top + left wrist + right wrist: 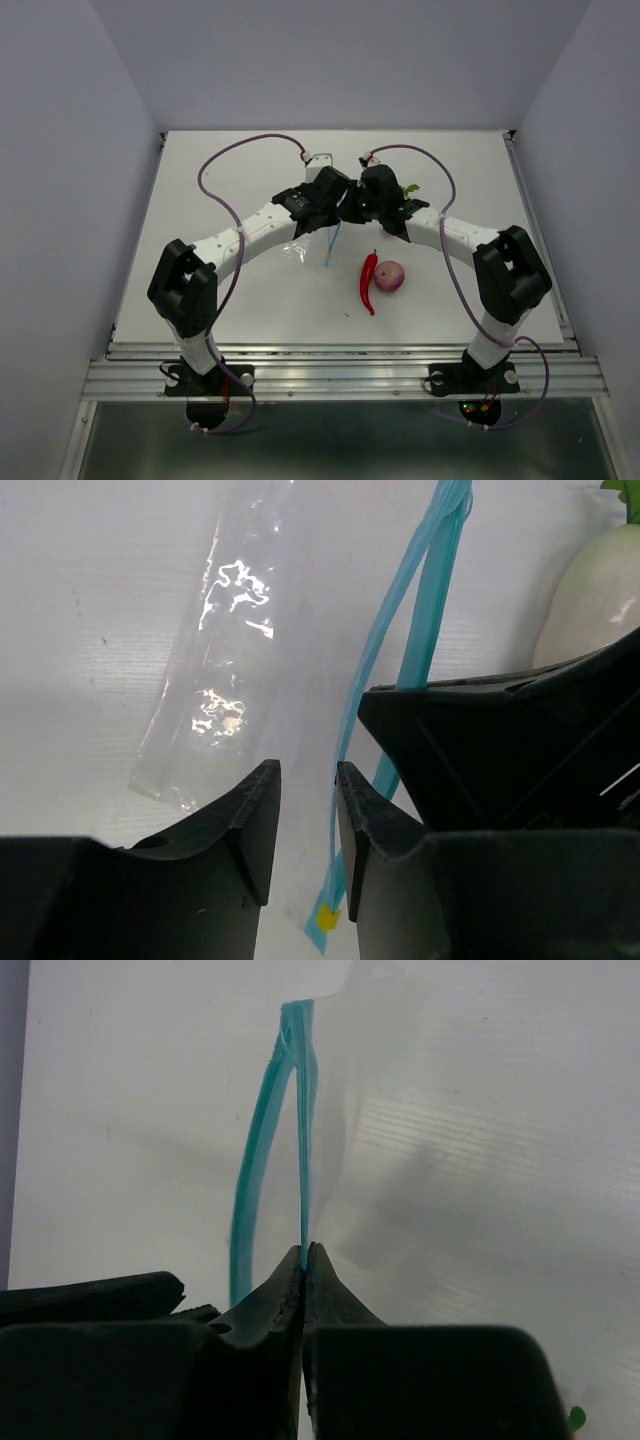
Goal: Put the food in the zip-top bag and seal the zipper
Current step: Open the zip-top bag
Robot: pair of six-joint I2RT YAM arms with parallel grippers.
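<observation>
One thin blue zipper strip pinched in right claw; glossy bag.

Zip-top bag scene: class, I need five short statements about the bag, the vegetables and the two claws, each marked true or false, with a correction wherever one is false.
1. The red chili lies on the table, outside the zip-top bag. True.
2. The onion is inside the bag. False: it sits on the table right beside the chili.
3. The right claw is shut on the zipper. True.
4. The left claw has its jaws pressed together. False: a clear gap shows between them.
5. The zipper is sealed along its whole length. False: in the right wrist view its two blue strips stand apart, so the mouth is open.
</observation>
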